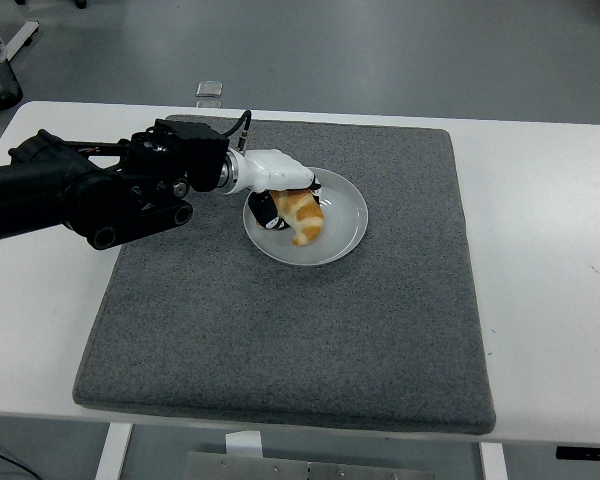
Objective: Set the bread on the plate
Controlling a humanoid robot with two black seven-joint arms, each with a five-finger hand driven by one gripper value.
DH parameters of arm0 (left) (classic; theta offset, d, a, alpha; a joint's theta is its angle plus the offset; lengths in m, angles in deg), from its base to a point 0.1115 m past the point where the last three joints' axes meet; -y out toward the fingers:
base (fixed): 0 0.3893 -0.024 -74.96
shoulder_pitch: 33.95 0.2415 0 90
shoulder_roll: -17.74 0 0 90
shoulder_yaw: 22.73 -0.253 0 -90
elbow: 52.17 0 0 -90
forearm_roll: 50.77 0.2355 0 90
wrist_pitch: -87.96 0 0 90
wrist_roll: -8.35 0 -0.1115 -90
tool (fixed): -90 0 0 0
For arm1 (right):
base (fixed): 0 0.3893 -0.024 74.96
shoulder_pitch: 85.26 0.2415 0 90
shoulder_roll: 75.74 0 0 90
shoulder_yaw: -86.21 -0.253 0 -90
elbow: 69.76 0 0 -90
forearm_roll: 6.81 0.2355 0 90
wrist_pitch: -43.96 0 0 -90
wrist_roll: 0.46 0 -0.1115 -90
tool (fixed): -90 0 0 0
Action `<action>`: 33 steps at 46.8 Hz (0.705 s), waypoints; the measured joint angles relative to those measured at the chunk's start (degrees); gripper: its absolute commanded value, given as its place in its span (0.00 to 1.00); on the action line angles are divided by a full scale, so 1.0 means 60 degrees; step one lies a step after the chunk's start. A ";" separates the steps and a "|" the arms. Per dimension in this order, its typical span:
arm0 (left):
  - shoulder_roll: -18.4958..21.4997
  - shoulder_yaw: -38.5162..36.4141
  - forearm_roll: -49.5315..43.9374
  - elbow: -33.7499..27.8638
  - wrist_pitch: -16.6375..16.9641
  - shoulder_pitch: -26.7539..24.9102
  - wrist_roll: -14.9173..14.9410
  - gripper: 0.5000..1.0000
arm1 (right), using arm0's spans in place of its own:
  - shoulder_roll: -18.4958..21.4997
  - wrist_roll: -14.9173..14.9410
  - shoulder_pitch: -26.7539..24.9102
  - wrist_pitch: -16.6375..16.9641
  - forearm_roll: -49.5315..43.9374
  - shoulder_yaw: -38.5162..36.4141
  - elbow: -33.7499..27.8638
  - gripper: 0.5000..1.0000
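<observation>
Item: bread point(304, 217), low over plate point(345, 215), left half, tip seemingly touching. My left hand point(280, 190) fingers closed on bread, held low for gentle release. Plate on mat point(280, 330). Right hand absent.

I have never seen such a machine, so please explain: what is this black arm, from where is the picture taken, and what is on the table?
The picture comes from a camera high on the robot, looking down over a white table. The black arm entering from the left is the robot's left arm; it ends in a white-covered left hand with fingers. The other arm is out of view. On the table lies a grey mat, and on it a white plate. The fingers hold a piece of bread, shaped like a croissant, low over the plate; it seems to touch it.
</observation>
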 measured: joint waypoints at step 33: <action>-0.0087 0.0108 -0.0627 0.0016 0.0591 0.0141 0.0013 0.95 | 0.0000 -0.0001 0.0000 0.0000 0.0000 0.0000 0.0000 0.91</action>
